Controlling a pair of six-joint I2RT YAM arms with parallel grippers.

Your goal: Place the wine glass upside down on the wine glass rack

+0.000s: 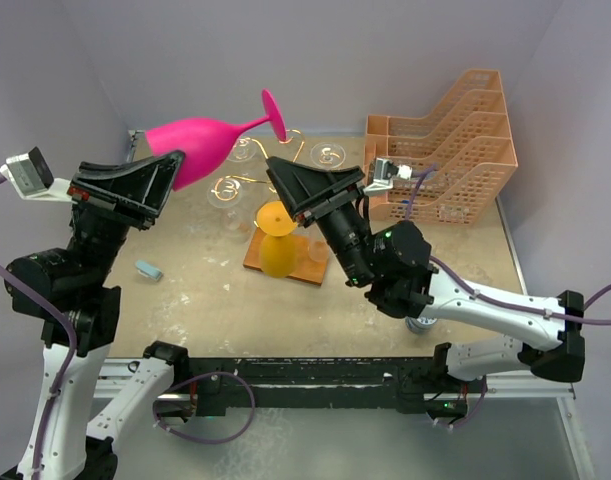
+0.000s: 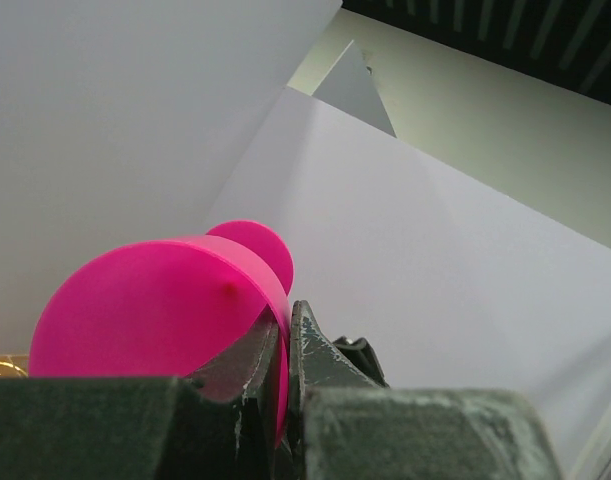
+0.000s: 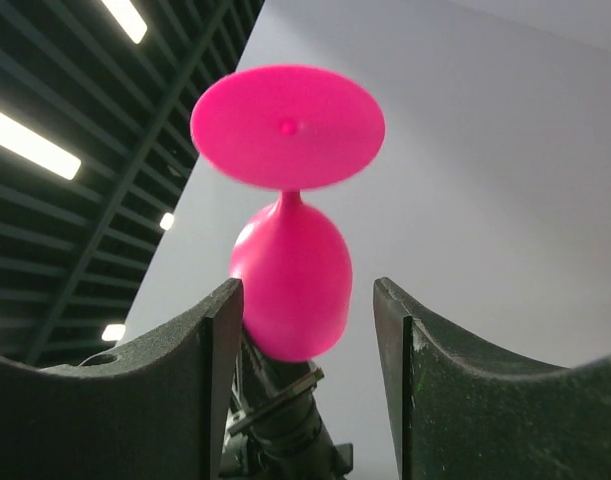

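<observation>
Top external view: the left gripper [image 1: 173,163] holds the pink wine glass [image 1: 200,145] in the air above the far left of the table [image 1: 205,290]. The glass lies roughly level, with its foot pointing right. In the left wrist view, the left gripper [image 2: 285,335] has its fingers [image 2: 250,365] closed tight on the rim of the wine glass [image 2: 155,310]. The stem is hidden behind the bowl, and only part of the foot shows above it.

The right gripper [image 1: 277,172] sits just right of the glass, below its foot, with its fingers spread. In the right wrist view, the right gripper [image 3: 305,305] frames the wine glass [image 3: 290,255] between its fingers [image 3: 220,335]. Neither finger touches the glass, and the lower bowl is in front of the left arm.

The wine glass rack [image 1: 235,181] stands at mid-table, below and right of the held glass. Only parts of its gold curled arms show. The central post is hidden by the right gripper and by an orange glass [image 1: 276,240] hung upside down on the rack. The wooden base [image 1: 303,268] is partly covered. Pale round shapes [image 1: 328,154] near the arms are clear wine glasses hung upside down.

A peach tray stack [image 1: 455,150] stands at far right. A small blue object [image 1: 148,270] lies on the left; its type cannot be determined.
</observation>
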